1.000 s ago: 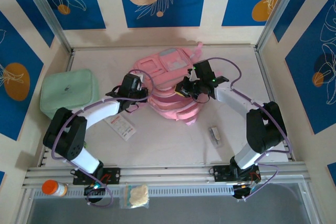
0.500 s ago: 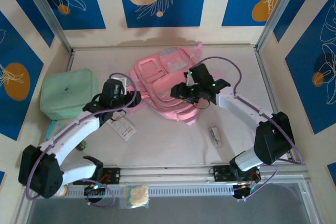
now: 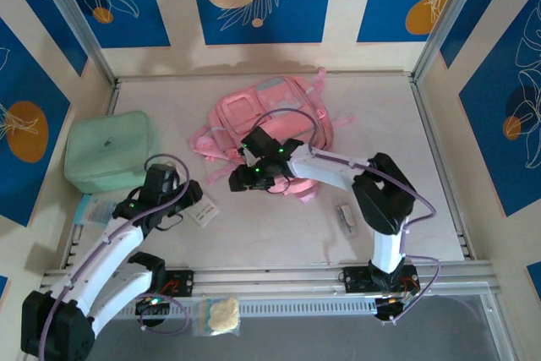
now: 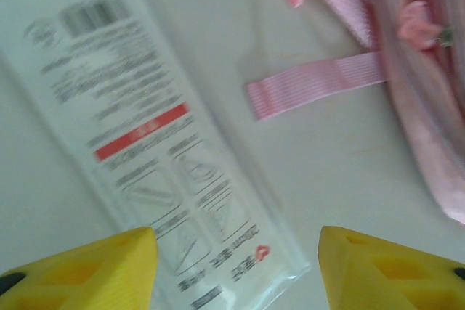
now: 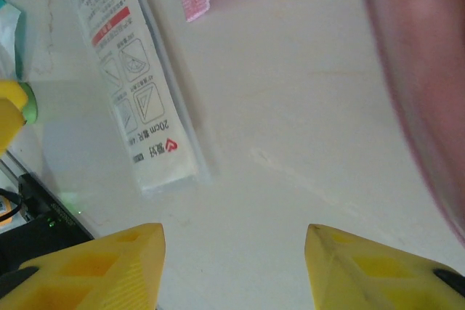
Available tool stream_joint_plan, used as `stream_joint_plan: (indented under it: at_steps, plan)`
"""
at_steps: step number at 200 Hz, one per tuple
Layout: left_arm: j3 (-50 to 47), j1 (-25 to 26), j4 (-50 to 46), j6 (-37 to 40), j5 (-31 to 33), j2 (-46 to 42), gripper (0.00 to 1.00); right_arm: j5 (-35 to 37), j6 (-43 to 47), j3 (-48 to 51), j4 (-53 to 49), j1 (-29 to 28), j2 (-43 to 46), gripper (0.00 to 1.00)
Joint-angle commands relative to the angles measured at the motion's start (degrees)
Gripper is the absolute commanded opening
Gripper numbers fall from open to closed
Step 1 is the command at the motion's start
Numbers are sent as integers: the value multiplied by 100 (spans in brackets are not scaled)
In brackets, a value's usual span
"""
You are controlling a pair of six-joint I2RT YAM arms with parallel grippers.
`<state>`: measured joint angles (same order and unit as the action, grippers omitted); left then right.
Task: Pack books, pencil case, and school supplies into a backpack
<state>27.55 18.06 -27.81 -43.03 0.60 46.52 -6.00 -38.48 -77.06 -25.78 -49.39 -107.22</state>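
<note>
Top view: pink backpack (image 3: 232, 116) mid-table, my right gripper (image 3: 247, 178) at its near edge; left wrist cam: my left gripper (image 4: 236, 266) wide open, empty, over the flat packet (image 4: 145, 143); right wrist cam: right one gaping empty too, so both arms crowding that packet could collide, imo.

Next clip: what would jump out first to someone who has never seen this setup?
The pink backpack lies flat at the far middle of the table, with a mint-green zip case to its left. Nearer the arms, the left gripper and the right gripper, both open, hover close to a clear printed packet lying beside a loose pink strap.
</note>
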Motion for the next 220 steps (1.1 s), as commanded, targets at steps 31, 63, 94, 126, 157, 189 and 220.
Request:
stream_joint_plan:
  at_steps: [31,63,94,126,157,189,220]
  plan:
    - [-757,-163,194,-968,134,-301,57,-211,54,-979,6,-263,-950,53]
    - [-1004,-283,533,-975,74,-254,55,-294,-54,-1371,-23,-325,-1414,52]
    - [-1163,-401,786,-970,-57,-75,52,-406,51,-1727,-139,-413,-1706,46]
    - [-1224,-467,1052,-953,-174,135,50,-498,91,-1987,-258,-447,-2029,45]
    - [-1330,-493,1224,-969,-230,200,47,-514,104,-2090,-278,-495,-2182,45]
    - [-1435,-514,1480,-972,-383,296,41,-664,47,-2147,-271,-566,-2321,44]
    - [-1550,-514,1829,-1050,-597,436,35,-747,73,-2185,-243,-693,-2341,45]
